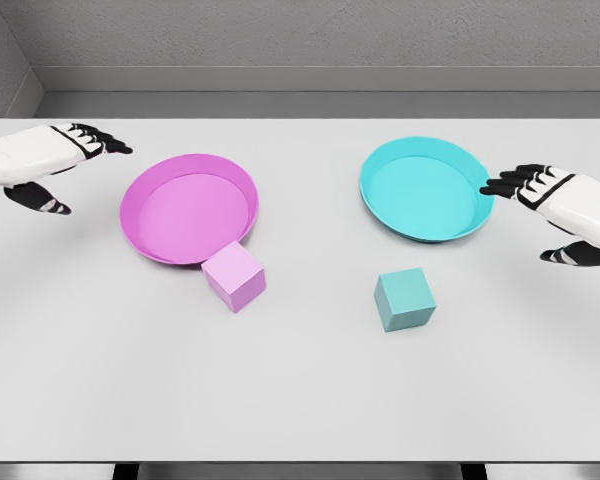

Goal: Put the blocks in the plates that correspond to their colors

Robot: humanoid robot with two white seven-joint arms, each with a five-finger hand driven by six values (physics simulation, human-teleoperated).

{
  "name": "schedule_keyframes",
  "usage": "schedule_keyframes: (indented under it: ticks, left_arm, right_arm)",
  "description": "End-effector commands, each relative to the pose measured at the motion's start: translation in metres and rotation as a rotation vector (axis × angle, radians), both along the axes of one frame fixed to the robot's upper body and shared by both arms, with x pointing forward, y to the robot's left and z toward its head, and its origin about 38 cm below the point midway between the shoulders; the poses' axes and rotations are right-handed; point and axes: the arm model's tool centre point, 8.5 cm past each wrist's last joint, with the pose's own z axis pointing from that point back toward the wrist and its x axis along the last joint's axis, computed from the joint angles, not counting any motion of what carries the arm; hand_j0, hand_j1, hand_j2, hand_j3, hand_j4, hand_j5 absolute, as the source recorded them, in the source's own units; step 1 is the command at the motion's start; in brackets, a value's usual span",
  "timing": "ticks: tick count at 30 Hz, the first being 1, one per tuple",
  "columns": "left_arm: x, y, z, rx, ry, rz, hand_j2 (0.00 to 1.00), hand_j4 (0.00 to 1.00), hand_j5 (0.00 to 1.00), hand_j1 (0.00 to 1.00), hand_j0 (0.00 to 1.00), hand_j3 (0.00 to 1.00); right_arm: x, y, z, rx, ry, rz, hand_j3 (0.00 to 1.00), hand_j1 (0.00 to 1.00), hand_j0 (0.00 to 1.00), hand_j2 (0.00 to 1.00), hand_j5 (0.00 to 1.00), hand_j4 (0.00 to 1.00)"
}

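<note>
Pink block (234, 277) at centre-left, touching pink plate (188, 208) rim. Teal block (404, 299) lower right of centre, apart from teal plate (424, 188). Left hand (52, 165) upper left, right hand (550, 205) right edge, both spread, empty, over white table (300, 400).

You see two smooth white forearms, each ending in a left hand (65, 165) and right hand (550, 215) with white-backed palms and black jointed fingers.
</note>
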Motion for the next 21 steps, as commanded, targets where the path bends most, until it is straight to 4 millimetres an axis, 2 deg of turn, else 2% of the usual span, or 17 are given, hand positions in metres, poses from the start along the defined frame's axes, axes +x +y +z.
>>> schedule_keyframes:
  ticks: [1,3,4,7,8,10,12,13,16,19,21]
  left_arm:
    - [0.0,0.001,0.001,-0.004,-0.001,0.003,1.0,1.0,1.0,1.0,1.0,1.0]
    - [-0.002,-0.004,0.002,-0.002,-0.005,-0.013,1.0,1.0,1.0,1.0,1.0,1.0]
    - [-0.014,-0.009,-0.004,0.017,0.01,-0.045,1.0,1.0,1.0,1.0,1.0,1.0]
    - [-0.028,-0.039,-0.008,0.03,0.009,-0.142,1.0,1.0,1.0,1.0,1.0,1.0]
    - [-0.033,-0.053,-0.011,0.036,0.015,-0.187,1.0,1.0,1.0,1.0,1.0,1.0]
    - [-0.04,-0.066,-0.014,0.03,0.015,-0.226,1.0,1.0,1.0,1.0,1.0,1.0]
    - [-0.046,-0.081,-0.022,0.015,0.025,-0.265,1.0,1.0,1.0,1.0,1.0,1.0]
    - [-0.048,-0.092,-0.028,0.008,0.039,-0.291,1.0,1.0,1.0,1.0,1.0,1.0]
    - [-0.053,-0.111,-0.027,-0.001,0.032,-0.347,1.0,1.0,1.0,1.0,1.0,1.0]
    - [-0.053,-0.141,-0.028,-0.006,0.031,-0.423,1.0,1.0,1.0,1.0,1.0,1.0]
    - [-0.054,-0.156,-0.032,-0.007,0.042,-0.46,1.0,1.0,1.0,1.0,1.0,1.0]
  right_arm:
    - [0.0,-0.001,0.001,0.0,0.0,-0.002,1.0,1.0,1.0,1.0,1.0,1.0]
    - [0.0,0.0,0.001,0.008,0.001,-0.001,1.0,1.0,1.0,1.0,1.0,1.0]
    - [0.0,-0.001,-0.001,0.01,0.007,-0.005,1.0,1.0,1.0,1.0,1.0,1.0]
    - [0.004,0.003,0.004,0.004,-0.009,0.007,1.0,1.0,1.0,1.0,1.0,1.0]
    - [0.008,0.011,0.004,-0.018,0.002,0.033,1.0,1.0,1.0,1.0,1.0,1.0]
    - [0.019,0.042,-0.005,-0.076,0.072,0.124,1.0,1.0,1.0,1.0,1.0,1.0]
    - [0.024,0.064,-0.014,-0.153,0.146,0.198,1.0,1.0,1.0,1.0,1.0,1.0]
    - [0.026,0.07,-0.015,-0.183,0.166,0.219,1.0,1.0,1.0,1.0,1.0,1.0]
    - [0.027,0.08,-0.015,-0.233,0.198,0.256,1.0,1.0,1.0,1.0,1.0,1.0]
    - [0.029,0.113,-0.028,-0.288,0.245,0.35,1.0,1.0,1.0,1.0,1.0,1.0]
    - [0.029,0.122,-0.035,-0.32,0.258,0.376,1.0,1.0,1.0,1.0,1.0,1.0]
